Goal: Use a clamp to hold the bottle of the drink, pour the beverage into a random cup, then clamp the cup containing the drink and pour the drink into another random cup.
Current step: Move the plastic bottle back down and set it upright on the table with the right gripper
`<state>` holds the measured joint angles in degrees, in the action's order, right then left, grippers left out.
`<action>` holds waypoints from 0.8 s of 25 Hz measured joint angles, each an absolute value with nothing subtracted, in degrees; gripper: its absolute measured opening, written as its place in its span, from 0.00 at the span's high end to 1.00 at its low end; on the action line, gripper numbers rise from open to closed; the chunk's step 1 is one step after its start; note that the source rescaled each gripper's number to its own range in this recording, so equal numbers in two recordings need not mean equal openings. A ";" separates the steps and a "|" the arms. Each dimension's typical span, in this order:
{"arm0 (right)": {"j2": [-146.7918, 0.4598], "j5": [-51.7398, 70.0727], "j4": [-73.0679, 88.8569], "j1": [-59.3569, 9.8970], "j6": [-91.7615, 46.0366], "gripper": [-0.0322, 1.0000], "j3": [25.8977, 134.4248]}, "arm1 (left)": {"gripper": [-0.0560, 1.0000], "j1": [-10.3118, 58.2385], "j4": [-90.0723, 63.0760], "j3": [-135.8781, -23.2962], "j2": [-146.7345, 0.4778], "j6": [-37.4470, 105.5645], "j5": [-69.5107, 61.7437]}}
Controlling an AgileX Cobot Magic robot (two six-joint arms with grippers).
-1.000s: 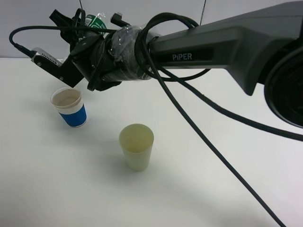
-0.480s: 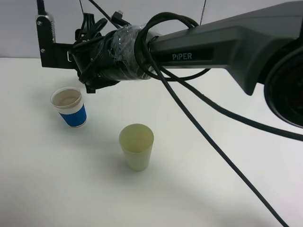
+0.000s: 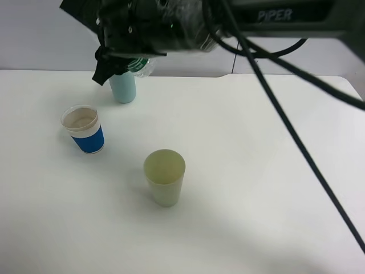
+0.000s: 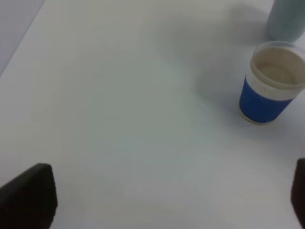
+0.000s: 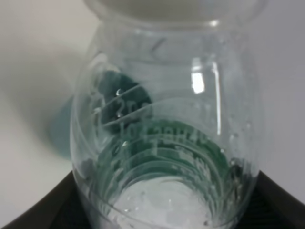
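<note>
While your left gripper (image 4: 162, 198) hangs wide open and empty near the blue-sleeved cup (image 3: 85, 130) at the left of the table (image 3: 256, 200), your right gripper (image 3: 121, 60) is clamped on the bottle (image 3: 141, 67), held high just over the teal tumbler (image 3: 122, 87) at the back; further right, toward the front, stands the pale green cup (image 3: 164, 177). I judge the first pour done: next, set the bottle down, then close the left jaws squarely round the blue sleeve without squashing it

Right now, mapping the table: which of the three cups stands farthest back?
The teal tumbler, at the far edge of the table. The blue-sleeved paper cup sits farther forward, and the pale green cup is nearest the front.
</note>
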<state>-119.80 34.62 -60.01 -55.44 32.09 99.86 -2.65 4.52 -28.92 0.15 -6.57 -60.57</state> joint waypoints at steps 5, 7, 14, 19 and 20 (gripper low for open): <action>-115.17 40.53 -50.32 -53.62 29.56 0.97 99.91 | 0.00 -2.65 4.52 -28.92 0.15 -6.57 -60.57; -113.92 44.11 -49.14 -53.39 29.21 0.97 99.91 | 0.00 -2.65 4.52 -28.92 0.15 -6.57 -60.57; -110.06 46.60 -45.26 -52.04 29.47 0.97 99.91 | 0.00 -2.65 4.52 -28.92 0.15 -6.57 -60.57; -105.92 46.65 -41.37 -50.89 29.47 0.97 99.91 | 0.00 -2.65 4.52 -28.92 0.15 -6.57 -60.57; -105.05 46.65 -40.65 -50.48 29.47 0.97 99.91 | 0.00 -2.65 4.52 -28.92 0.15 -6.57 -60.57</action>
<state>-105.05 46.65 -40.65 -50.48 29.47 99.91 -2.65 4.52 -28.92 0.15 -6.57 -60.57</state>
